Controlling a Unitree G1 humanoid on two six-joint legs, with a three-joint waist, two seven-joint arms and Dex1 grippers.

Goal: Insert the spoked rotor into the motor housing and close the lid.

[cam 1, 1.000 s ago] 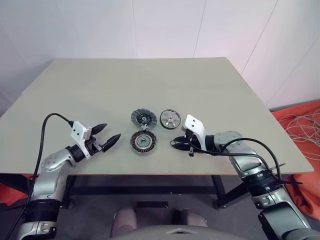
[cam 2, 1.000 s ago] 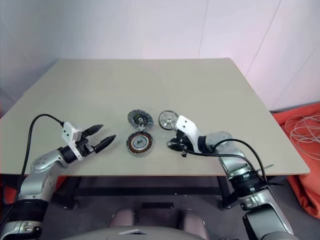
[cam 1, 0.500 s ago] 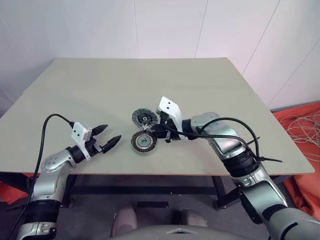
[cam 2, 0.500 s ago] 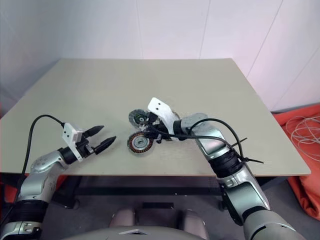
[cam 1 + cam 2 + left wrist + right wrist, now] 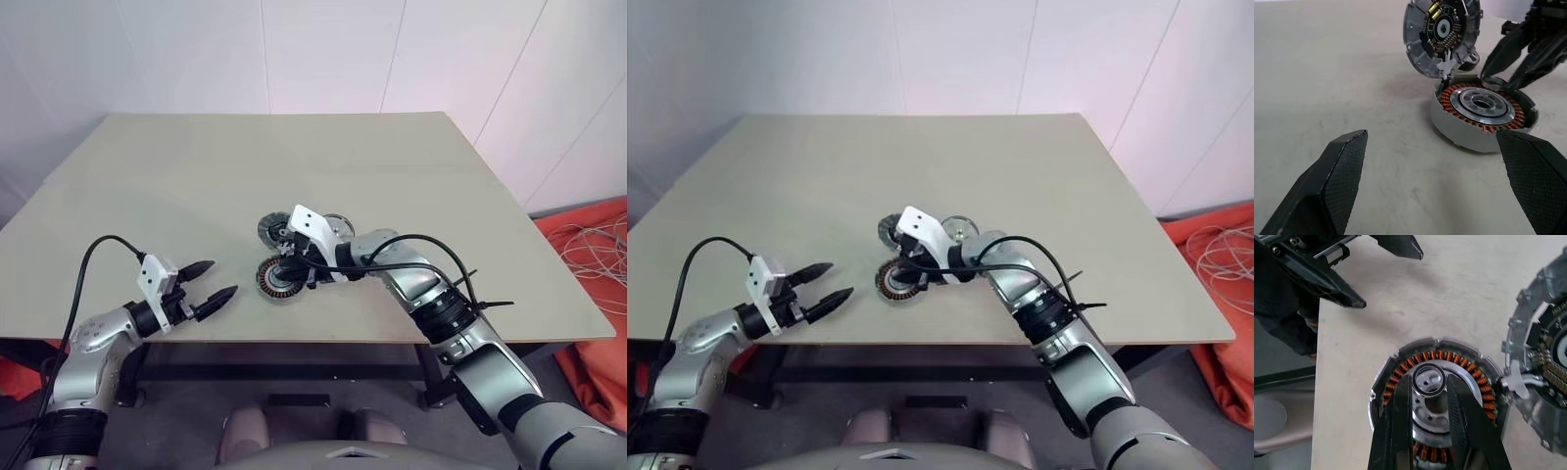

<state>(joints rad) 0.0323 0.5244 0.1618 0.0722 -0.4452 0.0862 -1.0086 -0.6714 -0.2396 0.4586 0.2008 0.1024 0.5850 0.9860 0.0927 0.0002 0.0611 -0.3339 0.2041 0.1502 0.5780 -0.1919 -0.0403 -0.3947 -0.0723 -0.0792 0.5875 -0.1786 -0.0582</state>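
Two grippers over table: right gripper pinching small ring above motor housing; left gripper spread wide, near housing.

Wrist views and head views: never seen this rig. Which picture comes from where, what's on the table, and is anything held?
It is a humanoid robot with two arms, each ending in a gripper with two black fingers. The two wide pictures come from a stereo camera on its head, looking down over a table. The two close-ups come from cameras on the wrists, looking along each gripper's fingers.

On the table are the motor housing with copper windings inside, the lid right next to it, and the spoked rotor partly hidden behind the right arm.

The right gripper pinches a small dark ring over the housing's centre. The left gripper is open and holds nothing, off to the housing's left.
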